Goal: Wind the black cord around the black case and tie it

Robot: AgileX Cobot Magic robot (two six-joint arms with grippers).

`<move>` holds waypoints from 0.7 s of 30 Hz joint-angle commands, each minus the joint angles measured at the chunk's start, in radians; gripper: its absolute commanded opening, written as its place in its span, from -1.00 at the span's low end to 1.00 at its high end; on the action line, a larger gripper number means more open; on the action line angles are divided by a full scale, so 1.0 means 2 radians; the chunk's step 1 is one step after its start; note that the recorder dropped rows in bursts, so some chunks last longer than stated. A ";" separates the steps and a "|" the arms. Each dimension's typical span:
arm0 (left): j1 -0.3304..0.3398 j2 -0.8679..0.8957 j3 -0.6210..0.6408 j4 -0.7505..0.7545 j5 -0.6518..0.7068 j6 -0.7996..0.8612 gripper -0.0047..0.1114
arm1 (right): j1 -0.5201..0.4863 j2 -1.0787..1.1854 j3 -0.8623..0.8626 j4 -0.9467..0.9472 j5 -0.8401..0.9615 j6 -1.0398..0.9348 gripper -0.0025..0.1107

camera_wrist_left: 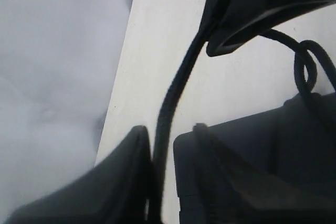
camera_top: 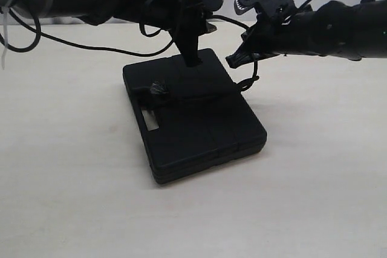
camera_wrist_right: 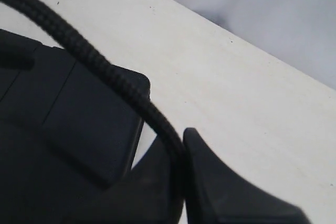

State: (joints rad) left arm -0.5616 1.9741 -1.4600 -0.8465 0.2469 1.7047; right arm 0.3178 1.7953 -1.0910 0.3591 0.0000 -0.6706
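Pale beige table (camera_top: 72,197), smooth and matte, fills the scene, with a soft grey backdrop (camera_wrist_left: 52,77) beyond its far edge. Near the middle lies the case (camera_top: 205,131): a flat, rectangular slab of matte black plastic with rounded corners, shallow moulded ribs along its side and a small rectangular handle slot (camera_top: 151,123) cut through its near left end.

A cord (camera_wrist_right: 100,64), thin, black and tightly braided with a ropy weave, crosses the top of the case. It has a bunched, frayed knot (camera_top: 158,89) near the slot. From there it runs to the case's right edge, curls into a small loop just off that edge and rises to the right gripper.

Both arms are glossy black. The left gripper (camera_top: 192,58) is angled over the far end of the case. Its two blunt, wedge-shaped fingers (camera_wrist_left: 121,182) stand apart; the cord passes up through the gap, lying against one finger and clear of the other.

The right gripper (camera_top: 237,58) reaches in from the right, well above the table, just beside the case's far right corner. Its tapered fingers (camera_wrist_right: 231,182) are pressed together, pinching the cord, which hangs slack by the right edge of the case. A thin, smooth cable (camera_top: 91,45) sags from the left arm across the table behind.
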 commanded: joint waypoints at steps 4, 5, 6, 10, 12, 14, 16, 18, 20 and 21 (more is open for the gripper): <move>-0.002 -0.018 -0.004 -0.001 0.024 -0.006 0.29 | -0.019 -0.003 0.000 0.018 -0.017 0.023 -0.88; -0.002 -0.024 -0.004 -0.001 0.039 -0.007 0.29 | -0.026 -0.003 0.000 0.031 -0.017 0.024 -0.88; -0.002 -0.028 -0.004 -0.001 0.050 -0.008 0.29 | -0.033 -0.003 0.001 0.040 -0.017 0.024 -0.88; -0.002 -0.044 -0.004 -0.001 0.104 -0.031 0.29 | -0.058 -0.003 0.009 0.088 -0.029 0.033 -0.89; -0.002 -0.044 -0.004 -0.001 0.132 -0.032 0.29 | -0.068 -0.003 0.012 0.116 -0.036 0.034 -0.89; -0.002 -0.042 -0.004 -0.001 0.166 -0.032 0.29 | -0.074 -0.002 0.013 0.129 -0.037 0.039 -0.89; -0.002 -0.034 -0.004 -0.001 0.207 -0.031 0.29 | -0.077 0.004 0.013 0.129 -0.039 0.056 -0.89; -0.002 -0.018 -0.004 0.001 0.217 -0.021 0.28 | -0.077 0.010 0.013 0.129 -0.043 0.074 -0.89; -0.002 0.006 -0.004 0.001 0.216 0.017 0.27 | -0.077 0.011 0.013 0.129 -0.044 0.079 -0.89; -0.002 0.023 -0.004 0.001 0.216 0.036 0.18 | -0.077 0.008 0.013 0.129 -0.046 0.081 -0.89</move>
State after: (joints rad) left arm -0.5616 1.9809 -1.4600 -0.8444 0.6697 1.7265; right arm 0.1696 1.8158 -1.0692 0.6115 -0.0709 -0.5230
